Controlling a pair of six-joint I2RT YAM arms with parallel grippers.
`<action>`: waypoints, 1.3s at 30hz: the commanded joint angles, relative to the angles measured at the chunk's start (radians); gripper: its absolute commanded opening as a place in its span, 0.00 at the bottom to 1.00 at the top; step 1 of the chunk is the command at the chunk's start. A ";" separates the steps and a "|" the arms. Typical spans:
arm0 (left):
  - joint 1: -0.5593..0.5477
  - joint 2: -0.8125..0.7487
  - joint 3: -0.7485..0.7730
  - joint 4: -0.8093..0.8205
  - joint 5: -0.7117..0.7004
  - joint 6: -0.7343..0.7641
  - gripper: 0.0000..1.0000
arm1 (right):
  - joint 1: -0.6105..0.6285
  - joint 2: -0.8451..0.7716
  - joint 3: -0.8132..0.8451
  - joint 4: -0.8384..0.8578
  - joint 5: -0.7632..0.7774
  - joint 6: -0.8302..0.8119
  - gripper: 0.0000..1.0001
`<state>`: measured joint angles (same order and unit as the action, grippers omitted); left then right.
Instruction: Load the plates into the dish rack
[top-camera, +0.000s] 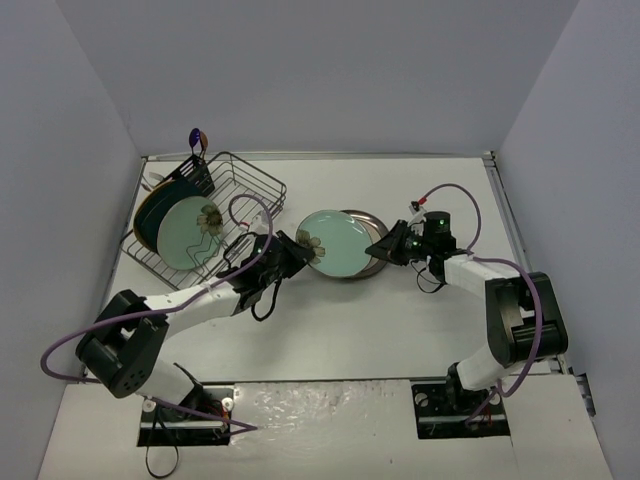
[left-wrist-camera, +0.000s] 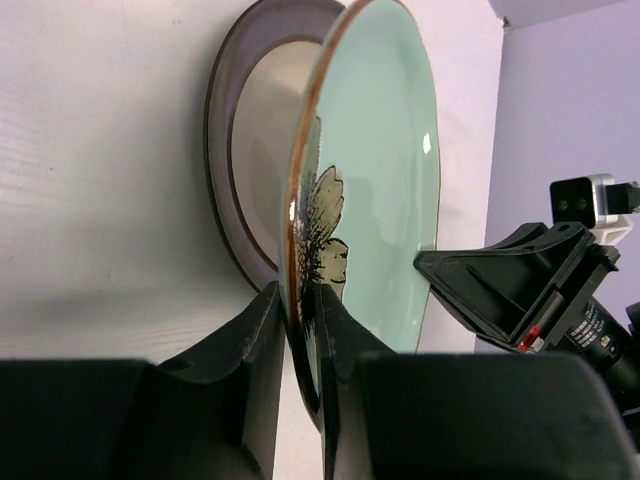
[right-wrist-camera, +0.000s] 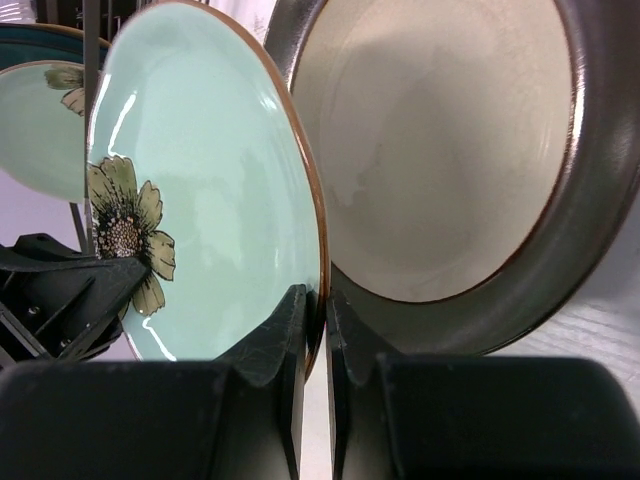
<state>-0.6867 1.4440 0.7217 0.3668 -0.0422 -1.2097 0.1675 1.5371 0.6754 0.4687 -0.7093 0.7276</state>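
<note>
A pale green plate with a flower (top-camera: 335, 243) is up in the air over the table's middle, held from both sides. My left gripper (top-camera: 298, 252) is shut on its left rim (left-wrist-camera: 296, 292), beside the flower. My right gripper (top-camera: 388, 245) is shut on the opposite rim (right-wrist-camera: 316, 295). Under and behind it lies a dark-rimmed beige plate (top-camera: 374, 248), flat on the table (right-wrist-camera: 450, 150). The black wire dish rack (top-camera: 262, 178) stands at the back left. In it lean another pale green flower plate (top-camera: 188, 232) and dark teal plates (top-camera: 148, 215).
A small black cutlery basket (top-camera: 198, 172) sits at the rack's far corner with a purple-and-orange item (top-camera: 199, 137) sticking up from it. White walls close in the table on three sides. Purple cables loop off both arms.
</note>
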 joint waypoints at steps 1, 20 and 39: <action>-0.019 -0.090 0.058 0.351 0.059 0.025 0.05 | 0.064 -0.082 0.024 0.094 -0.151 0.014 0.00; -0.018 -0.269 0.092 0.160 -0.050 0.172 0.00 | 0.056 -0.201 0.034 -0.004 -0.069 -0.044 0.88; -0.008 -0.383 0.493 -0.518 -0.328 0.928 0.00 | 0.020 -0.442 0.108 -0.203 0.058 -0.189 1.00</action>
<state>-0.7048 1.1590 0.9893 -0.1183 -0.2505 -0.5594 0.1894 1.1628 0.7685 0.2520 -0.7048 0.5856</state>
